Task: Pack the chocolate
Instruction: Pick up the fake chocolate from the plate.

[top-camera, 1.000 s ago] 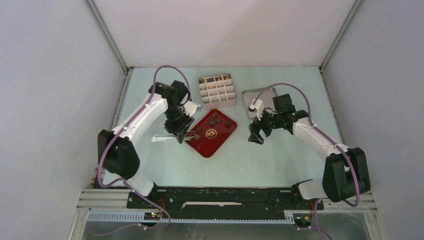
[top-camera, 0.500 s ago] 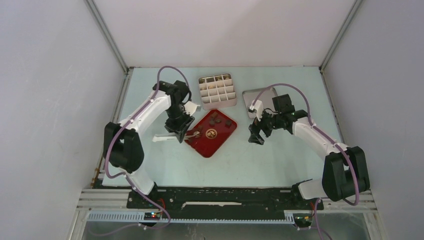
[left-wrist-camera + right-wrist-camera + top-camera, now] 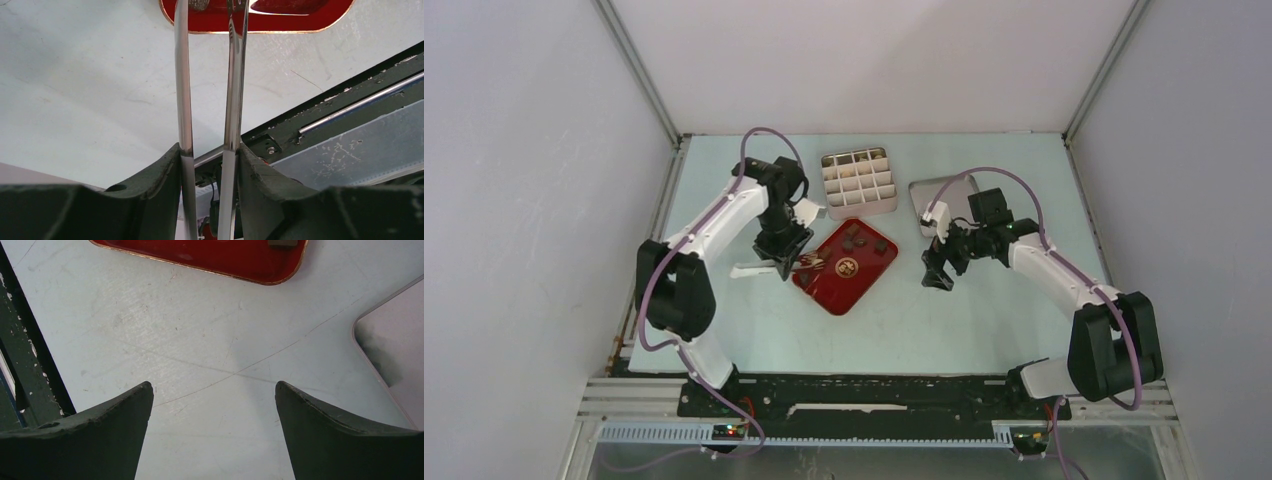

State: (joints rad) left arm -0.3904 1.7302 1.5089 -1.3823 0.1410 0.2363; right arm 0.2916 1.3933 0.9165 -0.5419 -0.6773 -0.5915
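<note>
Just left of the red tray [image 3: 839, 292], a pale strip [image 3: 749, 272] shows over the table [image 3: 924, 330]; it is the back end of a pair of metal tongs. At the tray's left edge, the left claw [image 3: 782, 262] is clamped on these tongs [image 3: 182, 75]. The two blades sit pressed between its fingers [image 3: 160, 170] and run forward with a gap between them. Their tips reach over the tray's left rim, where a small brownish lump shows right by them. Whether the tips are pinching it cannot be told. The chocolate [image 3: 855, 238] is mostly on the tray: a few dark pieces lie in its far half, one more near its far right corner, and another at the left rim by the tongs. Behind the tray, just beyond its far corner, stands a pale box [image 3: 864, 207] split into small square cells, several with pieces already inside. To the right of the tray and a little farther back, a flat grey lid [image 3: 939, 195] lies on the table. Just right of the tray, in front of the lid, the right claw [image 3: 936, 275] hangs over bare table with its jaws spread wide and nothing between them.
</note>
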